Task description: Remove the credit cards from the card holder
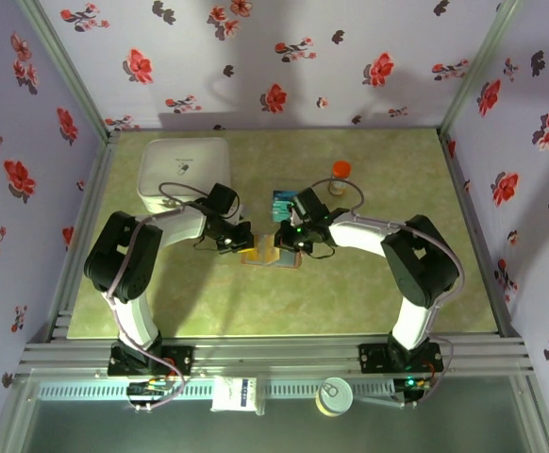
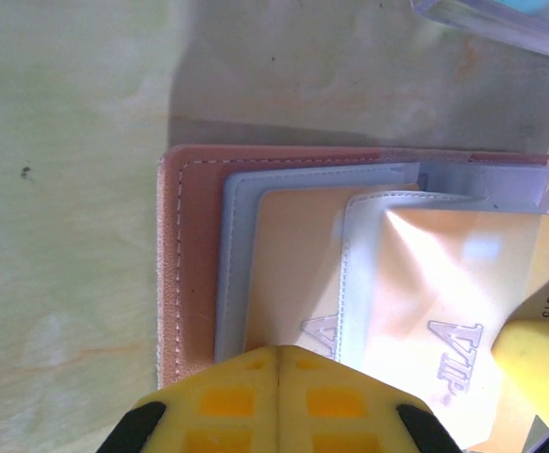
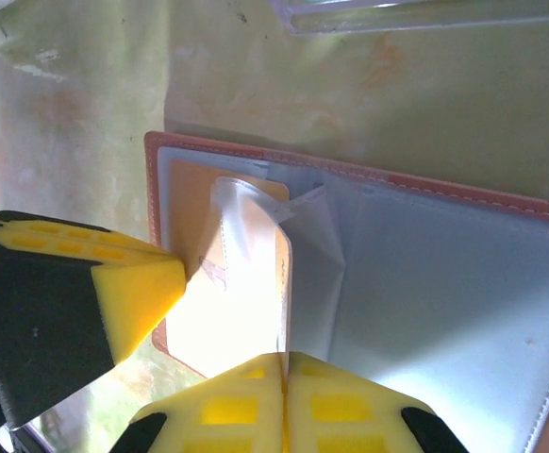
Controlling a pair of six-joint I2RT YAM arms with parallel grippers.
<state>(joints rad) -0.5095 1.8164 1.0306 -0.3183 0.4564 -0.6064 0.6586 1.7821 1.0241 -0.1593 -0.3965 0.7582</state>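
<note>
Seemingly midway, the card holder lies open on the desk, the closed left hand at its edge, while the right hand pinches a pale yellow card not yet free, a second card tucked in.

Robot lab cell: aluminium frame, floral-print walls.

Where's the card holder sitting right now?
In the top view the card holder lies open mid-table, between the left gripper and the right gripper, just on the near side of the clear tray.
</note>
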